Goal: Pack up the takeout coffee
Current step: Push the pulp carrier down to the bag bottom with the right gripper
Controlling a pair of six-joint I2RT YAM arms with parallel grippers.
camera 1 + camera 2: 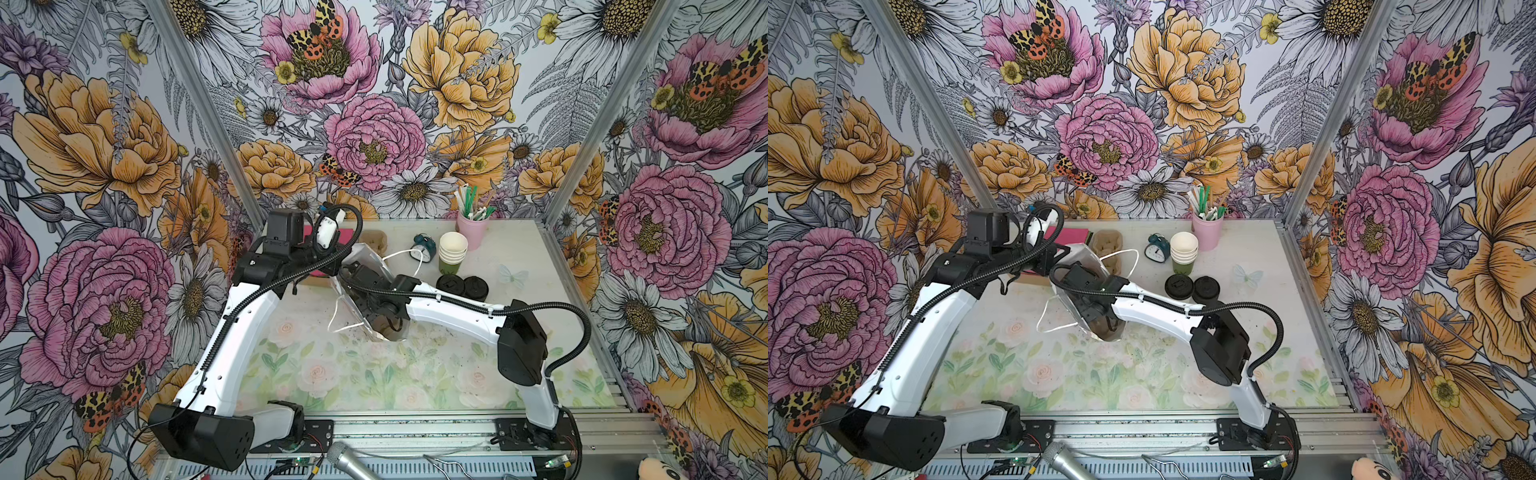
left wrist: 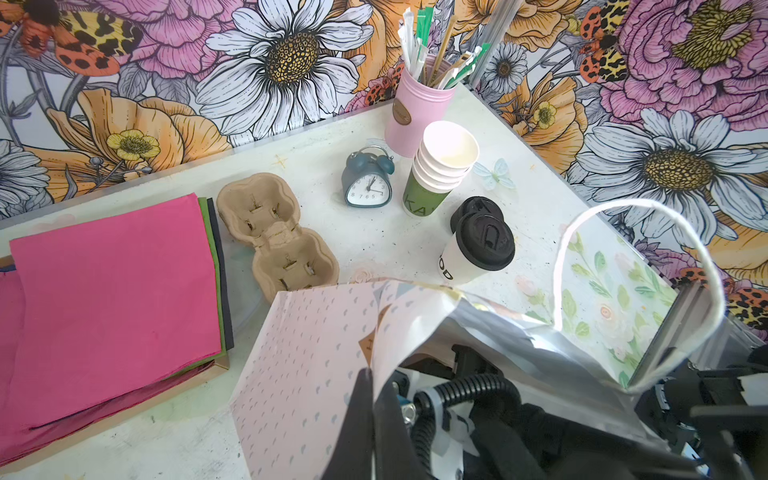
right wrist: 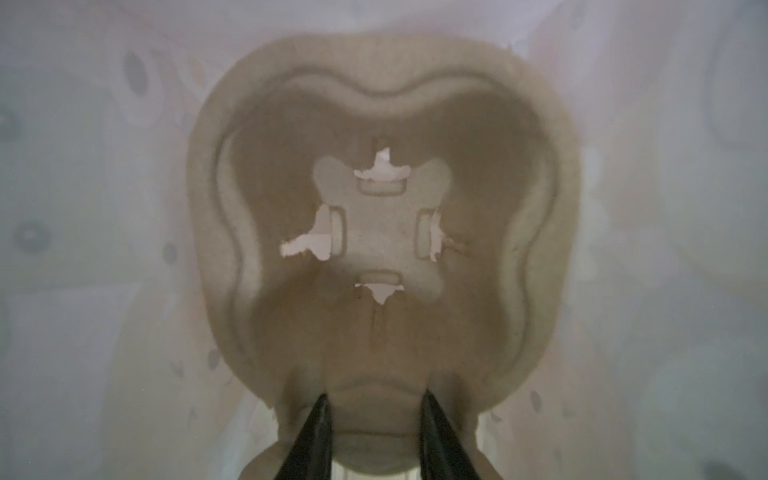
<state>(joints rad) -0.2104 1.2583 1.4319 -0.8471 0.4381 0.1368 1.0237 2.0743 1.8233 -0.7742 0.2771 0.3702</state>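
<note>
The takeout coffee (image 2: 478,249), a white paper cup with a black lid, stands upright on the table (image 2: 374,241) beside the bag; in both top views it is the left black disc (image 1: 451,284) (image 1: 1179,286). A pale patterned paper bag (image 2: 299,353) (image 1: 388,332) with white cord handles lies tilted mid-table. My left gripper (image 2: 368,372) is shut on the bag's rim. My right gripper (image 3: 374,399) reaches deep inside the bag, its fingers closed on the narrow middle of a brown cardboard cup carrier (image 3: 382,237) there.
A second cup carrier (image 2: 274,237) lies behind the bag next to pink napkins (image 2: 112,291). Near the coffee are a pile of black lids (image 2: 473,205), nested cups (image 2: 440,174), a teal alarm clock (image 2: 368,183) and a pink straw holder (image 2: 419,112). A microphone (image 1: 345,457) lies at the front.
</note>
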